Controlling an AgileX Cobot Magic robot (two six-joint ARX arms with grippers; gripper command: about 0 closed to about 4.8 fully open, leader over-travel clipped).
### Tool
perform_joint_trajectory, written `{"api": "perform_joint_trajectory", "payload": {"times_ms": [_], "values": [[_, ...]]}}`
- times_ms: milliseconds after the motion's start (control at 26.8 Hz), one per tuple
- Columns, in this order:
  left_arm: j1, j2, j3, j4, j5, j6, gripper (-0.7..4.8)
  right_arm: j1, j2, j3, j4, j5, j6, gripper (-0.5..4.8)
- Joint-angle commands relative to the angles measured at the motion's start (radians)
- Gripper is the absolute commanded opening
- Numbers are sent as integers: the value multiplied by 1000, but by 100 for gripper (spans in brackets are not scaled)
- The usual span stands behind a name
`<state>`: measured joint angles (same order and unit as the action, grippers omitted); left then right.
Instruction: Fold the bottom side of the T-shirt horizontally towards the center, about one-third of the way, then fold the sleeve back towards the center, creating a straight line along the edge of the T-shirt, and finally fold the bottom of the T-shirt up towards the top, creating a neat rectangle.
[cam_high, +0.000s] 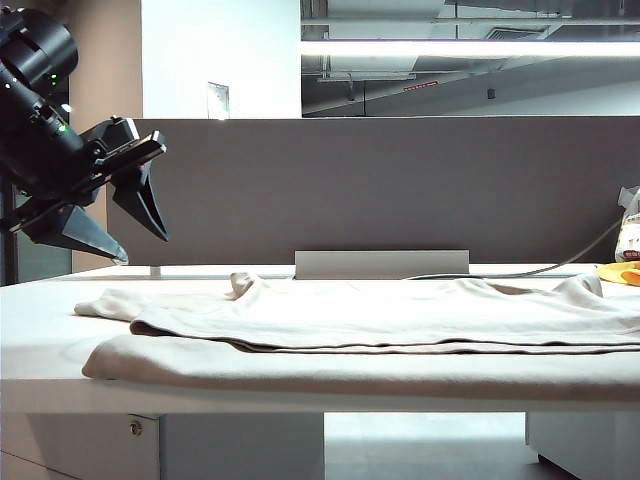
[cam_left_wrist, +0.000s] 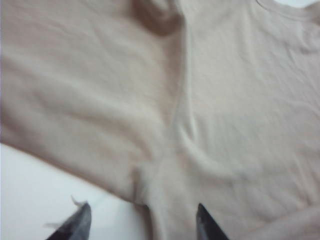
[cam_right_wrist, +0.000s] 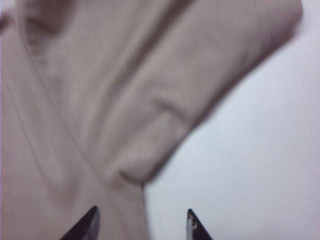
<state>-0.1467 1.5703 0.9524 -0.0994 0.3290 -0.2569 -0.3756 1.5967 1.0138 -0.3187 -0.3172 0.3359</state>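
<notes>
The light beige T-shirt (cam_high: 380, 320) lies across the white desk in two layers. A long straight stitched edge (cam_high: 400, 347) runs along the upper layer and looks like the bottom of the T-shirt. My left gripper (cam_high: 145, 247) hangs open high above the shirt's left end. In the left wrist view the left gripper (cam_left_wrist: 142, 222) is open over the armpit seam (cam_left_wrist: 145, 182), with nothing held. The right gripper (cam_right_wrist: 141, 224) is open above the shirt's edge below a sleeve (cam_right_wrist: 225, 60), one fingertip (cam_right_wrist: 87, 222) over cloth and the other over bare desk. It is out of the exterior view.
A grey partition (cam_high: 400, 190) stands behind the desk, with a low grey bar (cam_high: 380, 264) at its foot. A small yellow object (cam_high: 620, 272) and a cable (cam_high: 560, 268) lie at the far right. White desk (cam_high: 40, 330) shows left of the shirt.
</notes>
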Motion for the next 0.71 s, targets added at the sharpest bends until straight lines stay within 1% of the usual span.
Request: {"api": "perform_joint_trajectory", "payload": {"times_ms": [37, 187, 299, 373, 485, 522, 560, 634, 709], "values": [[25, 15, 16, 25, -3, -13, 273, 0, 23, 39, 8, 2, 5, 222], [45, 57, 68, -12, 12, -9, 274, -8, 60, 77, 8, 13, 5, 222], [50, 101, 126, -58, 12, 20, 279, -18, 84, 97, 5, 21, 5, 222], [51, 128, 162, -82, 12, 23, 279, -21, 97, 105, 5, 37, 4, 222], [53, 156, 195, -84, 8, 21, 282, -36, 120, 118, 8, 42, 4, 223], [55, 164, 205, -86, 3, 21, 283, -42, 124, 121, 8, 42, 4, 233], [65, 171, 216, -87, 5, 21, 288, -46, 136, 128, 9, 43, 4, 250], [84, 187, 235, -87, 5, 19, 322, -55, 151, 142, 8, 42, 1, 269], [103, 201, 256, -100, 8, 12, 342, -64, 172, 162, 6, 46, -3, 272]]}}
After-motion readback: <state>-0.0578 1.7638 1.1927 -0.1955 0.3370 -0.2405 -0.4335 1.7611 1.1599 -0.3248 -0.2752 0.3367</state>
